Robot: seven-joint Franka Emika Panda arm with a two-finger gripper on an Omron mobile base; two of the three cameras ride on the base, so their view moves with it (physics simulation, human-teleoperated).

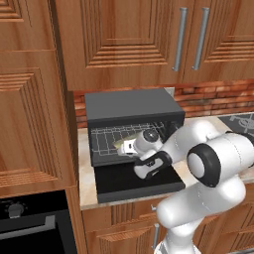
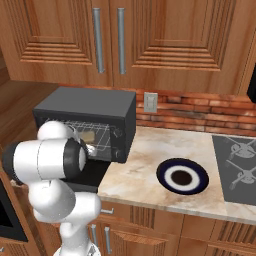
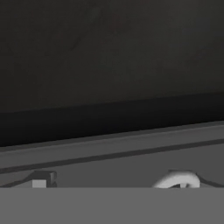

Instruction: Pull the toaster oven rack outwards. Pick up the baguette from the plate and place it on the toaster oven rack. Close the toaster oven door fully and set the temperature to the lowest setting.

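The toaster oven [image 1: 131, 110] is set at the left end of the counter [image 2: 150, 165], against the brick back wall and under the wooden wall cabinets [image 2: 150, 35]. The toaster oven door [image 1: 136, 181] is folded down flat, its front edge close to the front edge of the counter. The rack [image 1: 106, 139] is seen inside the cavity as a light wire grid, and the baguette [image 1: 120, 144] is lying on it; in the right base view the loaf shows as a tan patch behind the wires. The end effector [image 1: 130, 147] is held low over the open door at the mouth of the cavity, just beside the baguette, and its jaws are spread wide apart with nothing clamped between them; whether a finger is touching the loaf cannot be told. In the hand view the dark inside of the oven and a grey ledge are seen close up. The plate [image 2: 182, 176], navy-rimmed with a white centre and a dark middle, is left bare on the counter to the right of the toaster oven, near the front edge, with a cooktop [image 2: 237, 160] at the right end. A wall socket [image 2: 150, 102] is fixed to the bricks behind.
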